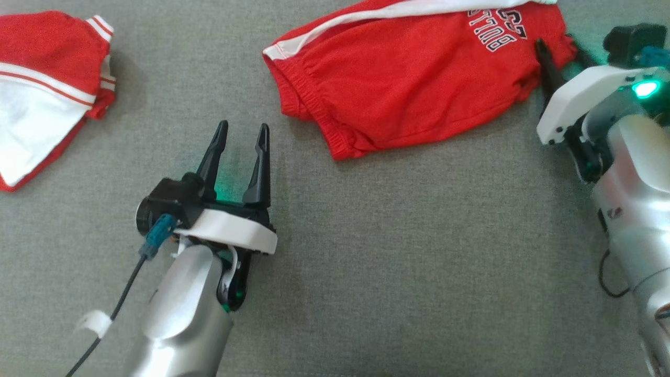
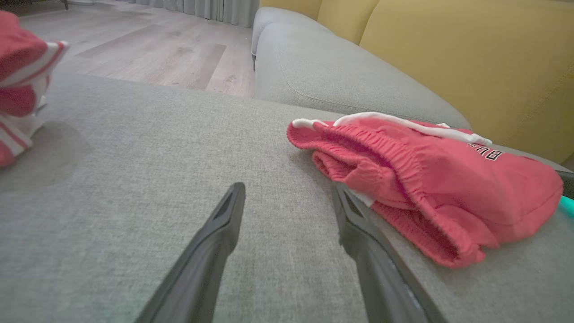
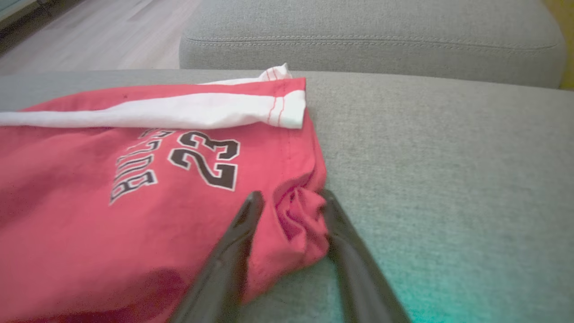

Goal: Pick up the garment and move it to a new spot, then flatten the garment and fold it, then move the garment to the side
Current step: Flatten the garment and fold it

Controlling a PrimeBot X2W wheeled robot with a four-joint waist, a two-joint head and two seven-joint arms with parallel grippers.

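Head view: grey sofa seat [image 1: 419, 262] takes most of the frame, yellow backrest [image 2: 448, 54] behind it in left wrist view. The garment [image 1: 408, 89], red with a white stripe and black-and-white 23 print, lies folded at upper centre-right of the seat. A smaller red-and-white cloth piece [image 1: 42, 89] lies at the far left, well apart from it. Left gripper [image 1: 244, 125] sits over bare seat just left of the garment, fingers spread wide, holding nothing. Right gripper [image 3: 291, 195] is at the garment's right edge, fingers parted either side of a bunched corner, cannot tell if pinching
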